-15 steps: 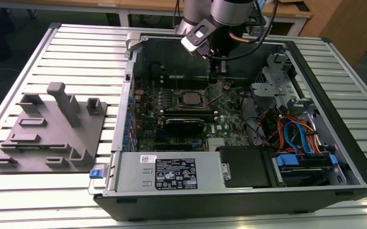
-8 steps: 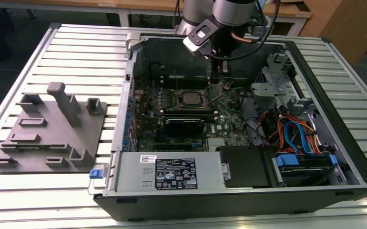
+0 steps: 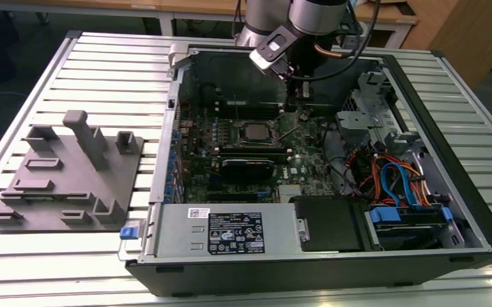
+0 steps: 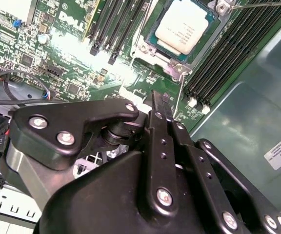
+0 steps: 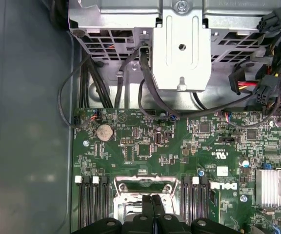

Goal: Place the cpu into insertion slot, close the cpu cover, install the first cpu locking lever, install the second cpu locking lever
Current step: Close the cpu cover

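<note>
The small, flat, square cpu (image 4: 182, 27) with its dull silver top lies in the metal-edged square insertion slot (image 3: 255, 132) on the green board. The thin silvery cpu cover (image 5: 143, 184) seems to be down around it. The chip looks light, stiff and delicate, best taken by its edges. The black hand (image 5: 153, 208) hangs just beside the slot, fingers pressed together, pinching nothing I can see.

The arm (image 3: 316, 16) has rounded silver-grey joints, with a dark cable (image 3: 360, 43) running alongside and a pale boxy module (image 3: 271, 52) at its wrist. The claw (image 4: 160, 100) is matte black, built from flat linkage bars pinned with silver screws (image 4: 164, 196). It narrows to two slim black fingers (image 5: 149, 208).
</note>
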Tool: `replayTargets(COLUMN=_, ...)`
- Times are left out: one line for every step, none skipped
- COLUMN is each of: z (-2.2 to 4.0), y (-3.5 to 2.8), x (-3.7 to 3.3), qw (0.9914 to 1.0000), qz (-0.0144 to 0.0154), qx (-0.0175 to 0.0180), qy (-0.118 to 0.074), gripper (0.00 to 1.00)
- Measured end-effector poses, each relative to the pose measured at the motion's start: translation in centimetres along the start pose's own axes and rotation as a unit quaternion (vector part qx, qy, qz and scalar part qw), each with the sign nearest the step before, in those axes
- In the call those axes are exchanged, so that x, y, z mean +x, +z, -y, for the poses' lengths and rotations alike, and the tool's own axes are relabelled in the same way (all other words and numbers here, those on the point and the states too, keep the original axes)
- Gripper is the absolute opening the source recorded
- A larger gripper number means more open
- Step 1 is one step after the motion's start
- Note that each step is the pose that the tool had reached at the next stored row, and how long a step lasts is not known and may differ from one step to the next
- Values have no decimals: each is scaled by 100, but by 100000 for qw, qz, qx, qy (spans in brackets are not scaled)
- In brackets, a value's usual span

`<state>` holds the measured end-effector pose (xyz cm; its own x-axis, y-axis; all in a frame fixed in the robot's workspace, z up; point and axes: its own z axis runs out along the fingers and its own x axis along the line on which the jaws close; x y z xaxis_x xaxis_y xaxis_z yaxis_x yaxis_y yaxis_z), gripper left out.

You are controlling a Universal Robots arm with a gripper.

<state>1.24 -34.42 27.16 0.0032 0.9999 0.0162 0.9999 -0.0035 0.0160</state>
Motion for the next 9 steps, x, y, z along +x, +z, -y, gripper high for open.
replayTargets(z=-6, y=0, x=0, qw=100000, qz=1, qx=-1, qy=-1, gripper=10)
replayTargets(z=-10, y=0, x=0, qw=100000, qz=2, qx=0, qy=-2, gripper=10)
replayTargets(z=-15, y=0, x=0, qw=100000, qz=0, qx=0, qy=-2, gripper=10)
replayTargets(z=-20, y=0, x=0, qw=100000, qz=2, qx=0, qy=-3, gripper=10)
replayTargets(z=-24, y=0, x=0, qw=100000, qz=0, qx=-2, qy=0, gripper=10)
replayTargets(z=-29, y=0, x=1, qw=100000, qz=0, qx=0, qy=-2, gripper=10)
replayTargets(z=-33, y=0, x=1, qw=100000, qz=2, qx=0, qy=-1, gripper=10)
replayTargets(z=-38, y=1, x=1, qw=100000, qz=-2, qx=-1, qy=1, gripper=10)
replayTargets(z=-43, y=1, x=1, qw=100000, qz=-1, qx=-1, qy=0, gripper=10)
